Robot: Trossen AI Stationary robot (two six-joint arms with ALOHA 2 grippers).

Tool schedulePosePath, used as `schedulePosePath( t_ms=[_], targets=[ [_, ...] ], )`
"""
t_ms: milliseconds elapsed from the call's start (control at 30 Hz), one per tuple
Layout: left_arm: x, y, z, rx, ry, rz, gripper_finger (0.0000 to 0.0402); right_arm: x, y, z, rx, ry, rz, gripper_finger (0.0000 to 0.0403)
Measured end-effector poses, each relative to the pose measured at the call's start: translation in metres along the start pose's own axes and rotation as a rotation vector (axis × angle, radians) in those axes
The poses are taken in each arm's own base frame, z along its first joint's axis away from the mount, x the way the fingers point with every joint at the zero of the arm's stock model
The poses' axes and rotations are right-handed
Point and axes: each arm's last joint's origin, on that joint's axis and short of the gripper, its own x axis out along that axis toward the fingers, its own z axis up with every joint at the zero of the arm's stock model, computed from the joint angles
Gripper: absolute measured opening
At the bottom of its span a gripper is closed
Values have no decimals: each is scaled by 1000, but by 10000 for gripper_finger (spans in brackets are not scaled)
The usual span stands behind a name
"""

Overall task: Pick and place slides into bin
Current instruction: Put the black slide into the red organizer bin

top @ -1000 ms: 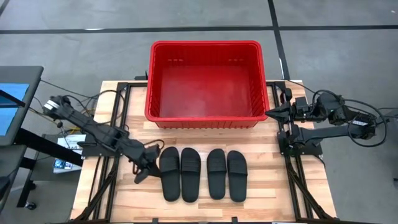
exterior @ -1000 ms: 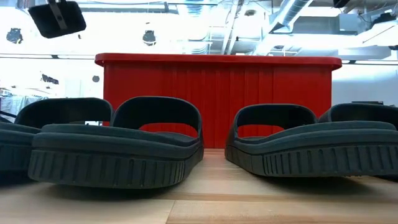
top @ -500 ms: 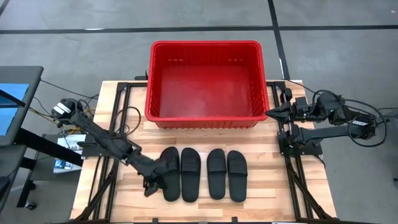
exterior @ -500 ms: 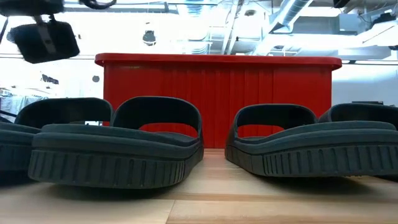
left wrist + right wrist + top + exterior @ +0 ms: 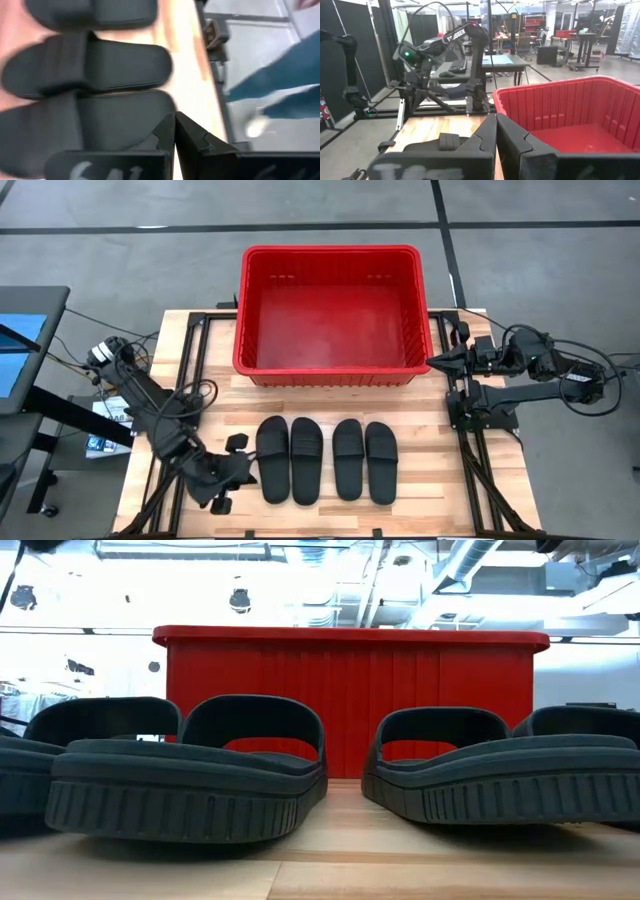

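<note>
- Far left of the table, the left gripper [image 5: 228, 470] sits low by the near edge, just beside the outermost sandal; in its wrist view the two fingers [image 5: 172, 131] are pressed together with nothing between them.
- Next along, the four slides [image 5: 327, 460] lie in a neat row on the wooden table [image 5: 420, 510], soles down, straps up, in two pairs. None is lifted, none is gripped.
- From table height the sandals fill the foreground and the red wall rises behind them.
- Beyond the row stands the bin [image 5: 333, 374], and its floor shows bare red: not one sandal is in yet.
- So the count reads zero placed, four to go; my read is that the leftmost sandal is the first target.
- Out right, the right gripper [image 5: 437, 360] waits beside the bin's right end, fingers [image 5: 495, 131] closed on nothing.
</note>
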Motion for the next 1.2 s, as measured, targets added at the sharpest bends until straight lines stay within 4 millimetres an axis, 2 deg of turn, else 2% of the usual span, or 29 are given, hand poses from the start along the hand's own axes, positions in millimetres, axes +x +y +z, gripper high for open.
schedulePosePath(
  t_ms=[167,433,600,967,1200],
  targets=[
    [-6,-4,-1,26,-85,97,0,0,0,0,0,0,0,0],
    [-11,-19,6,29,-235,42,0,0,0,0,0,1,0,0],
    [-12,-21,12,56,-301,47,0,0,0,0,0,1,0,0],
    [-29,-32,46,21,-689,114,0,0,0,0,0,0,0,0],
    [-46,-36,63,102,-871,194,0,0,0,0,0,1,0,0]
  ],
)
